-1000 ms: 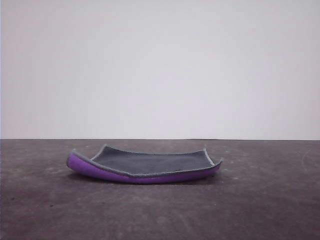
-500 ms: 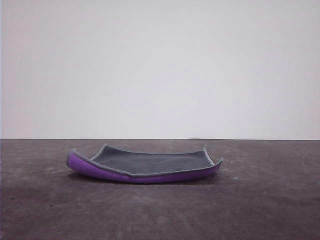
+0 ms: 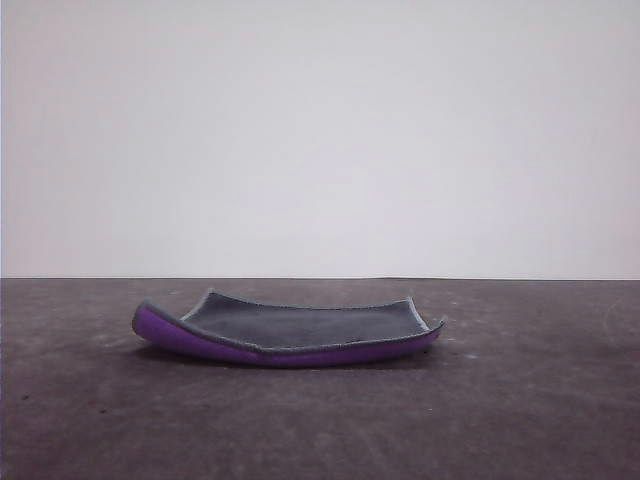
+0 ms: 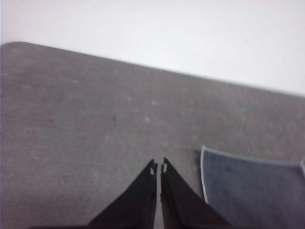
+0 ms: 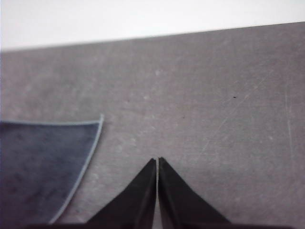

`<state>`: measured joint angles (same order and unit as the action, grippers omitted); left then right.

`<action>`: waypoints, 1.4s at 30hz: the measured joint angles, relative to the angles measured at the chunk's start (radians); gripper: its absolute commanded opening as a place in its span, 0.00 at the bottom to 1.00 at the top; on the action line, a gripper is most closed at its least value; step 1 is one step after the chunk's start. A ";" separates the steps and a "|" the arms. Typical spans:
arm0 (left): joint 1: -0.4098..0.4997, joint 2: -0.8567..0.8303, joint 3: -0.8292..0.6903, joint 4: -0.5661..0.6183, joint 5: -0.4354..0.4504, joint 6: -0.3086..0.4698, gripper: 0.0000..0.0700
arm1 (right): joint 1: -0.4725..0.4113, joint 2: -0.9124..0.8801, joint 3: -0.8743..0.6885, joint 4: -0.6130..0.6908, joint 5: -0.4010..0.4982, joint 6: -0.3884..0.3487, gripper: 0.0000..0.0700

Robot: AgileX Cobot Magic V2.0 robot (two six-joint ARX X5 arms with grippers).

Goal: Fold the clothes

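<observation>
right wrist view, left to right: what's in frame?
Cloth, dark grey side up with light stitched border → bare strip of grey table → right pincer, tips shut together → more bare table to the edge.

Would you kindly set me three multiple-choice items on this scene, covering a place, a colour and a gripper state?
1. Where does the cloth lie?
A. flat on the dark grey table
B. hanging from a gripper
C. draped over the table's edge

2. Which colour faces up on the cloth?
A. bright purple
B. dark grey
C. white

3. How do the left gripper and right gripper stand?
A. both wide open
B. both shut, holding nothing
C. both shut on the cloth

Answers:
1 A, the cloth rests on the tabletop with its edges curling up.
2 B, the grey face is on top, with purple showing underneath along the near edge.
3 B, each pair of fingertips meets over bare table beside the cloth.
</observation>
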<state>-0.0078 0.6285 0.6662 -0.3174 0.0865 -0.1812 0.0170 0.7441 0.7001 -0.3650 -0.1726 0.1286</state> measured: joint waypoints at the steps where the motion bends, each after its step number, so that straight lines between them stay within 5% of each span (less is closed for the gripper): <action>1: -0.002 0.055 0.045 -0.026 0.012 0.026 0.00 | 0.000 0.058 0.043 -0.025 0.000 -0.025 0.00; 9: -0.004 0.394 0.246 -0.162 0.179 0.162 0.00 | 0.000 0.315 0.227 -0.088 -0.140 -0.149 0.00; 19: -0.004 0.539 0.277 -0.176 0.317 0.163 0.00 | 0.002 0.385 0.232 -0.124 -0.165 -0.159 0.01; 22: -0.004 0.539 0.277 -0.172 0.325 0.163 0.03 | 0.002 0.385 0.232 -0.124 -0.171 -0.159 0.21; 27: -0.004 0.541 0.277 -0.171 0.370 0.158 0.47 | 0.002 0.385 0.232 -0.120 -0.226 -0.159 0.71; 34: -0.004 0.624 0.278 -0.142 0.435 0.131 0.46 | 0.002 0.452 0.232 -0.051 -0.275 -0.139 0.71; 42: -0.011 0.793 0.294 0.026 0.584 0.059 0.46 | 0.051 0.633 0.232 0.083 -0.334 -0.097 0.71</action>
<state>-0.0188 1.4213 0.9602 -0.2912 0.6708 -0.1224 0.0675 1.3772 0.9321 -0.2819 -0.5070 0.0321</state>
